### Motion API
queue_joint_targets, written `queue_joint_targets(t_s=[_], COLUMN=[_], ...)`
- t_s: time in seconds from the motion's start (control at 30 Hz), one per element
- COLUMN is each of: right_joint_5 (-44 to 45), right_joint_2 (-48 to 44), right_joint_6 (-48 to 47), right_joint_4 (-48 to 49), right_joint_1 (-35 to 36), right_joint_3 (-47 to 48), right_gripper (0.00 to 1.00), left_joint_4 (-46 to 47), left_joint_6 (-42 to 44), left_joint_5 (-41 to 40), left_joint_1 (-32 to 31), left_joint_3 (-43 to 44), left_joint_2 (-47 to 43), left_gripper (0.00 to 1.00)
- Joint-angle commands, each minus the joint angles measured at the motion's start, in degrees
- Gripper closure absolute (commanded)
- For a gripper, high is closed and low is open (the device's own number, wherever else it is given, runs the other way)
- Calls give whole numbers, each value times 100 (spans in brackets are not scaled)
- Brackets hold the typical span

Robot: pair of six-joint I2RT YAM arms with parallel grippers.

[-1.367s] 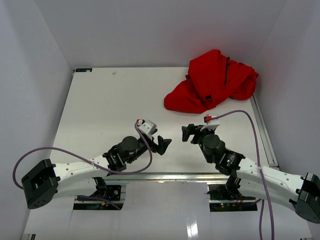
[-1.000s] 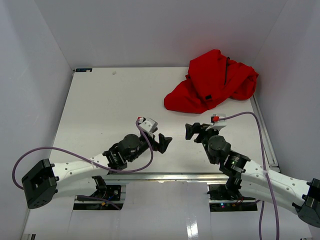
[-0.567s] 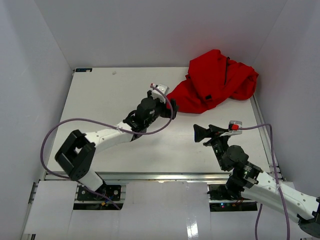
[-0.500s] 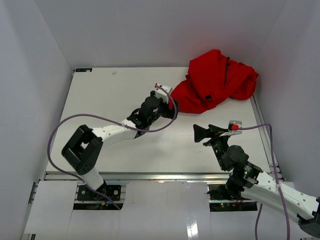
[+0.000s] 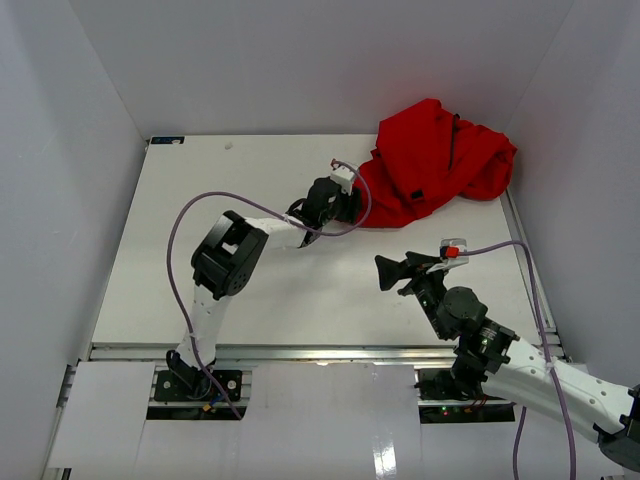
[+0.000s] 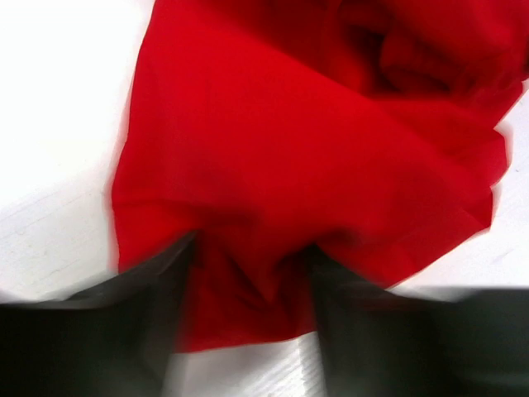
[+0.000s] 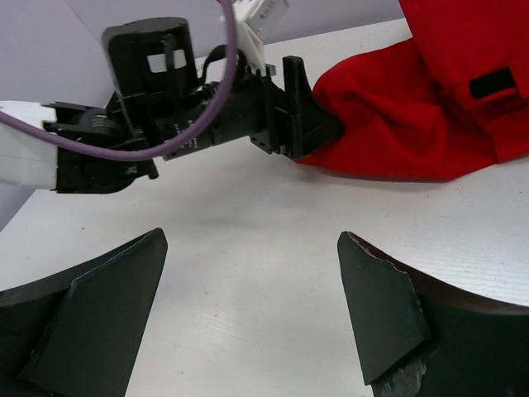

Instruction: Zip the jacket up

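Note:
The red jacket (image 5: 430, 165) lies crumpled at the table's far right corner. A small dark tab (image 7: 496, 83) shows on it; a dark zipper-like line is visible on its upper part. My left gripper (image 5: 352, 208) reaches out to the jacket's near-left edge. In the left wrist view its dark fingers (image 6: 157, 289) stand on either side of a puckered fold of red jacket (image 6: 314, 124) cloth, closing on it. My right gripper (image 5: 390, 272) hovers wide open over bare table, nearer than the jacket, with nothing between its fingertips (image 7: 252, 240). It faces the left gripper (image 7: 318, 132) and the jacket (image 7: 397, 116).
The white table (image 5: 220, 220) is enclosed by grey walls on three sides. A metal rail (image 5: 528, 260) runs along its right edge. The left arm's purple cable (image 5: 190, 230) loops above the table's left half.
The left arm swung from the table's near middle out to the jacket's edge, and its jaws closed in on the cloth. The right arm shifted slightly and stayed open.

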Motion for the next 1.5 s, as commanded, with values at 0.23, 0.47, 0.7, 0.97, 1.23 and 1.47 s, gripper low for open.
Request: queue_joint_targets(t_s=[0.23,0.47,0.7,0.97,1.23,1.47], right_joint_5=[177,671,512,540,479,373], right_joint_2=[-49,-542,-581,-514,-509,-499], right_joint_6=[162,218,199,175,184,119], right_joint_4=[178,185,176,167,167,168], right_joint_1=[3,-18,-24,-28,-21,-30], right_joint_3=[168,44,41,48,29,58], right_gripper=[10,10,10,10,10,10], left_joint_4=[-81,-394,-1460,-2234,-2984,-3238], left_joint_6=[-1313,-2645,-2974,-2285,-1886,-1853], left_joint_5=[-998,-1810,-2013,-2451,-2599,-2254], left_joint_1=[-65,-1808,-1904,-1902,-1863,-1582], left_joint_3=[-2483,-5488,-5690,-4336,-2551,-1163], left_joint_2=[-2143,-4939,-6406,-6663,-5312,-3700], left_gripper=[100,95,18,8,4,2])
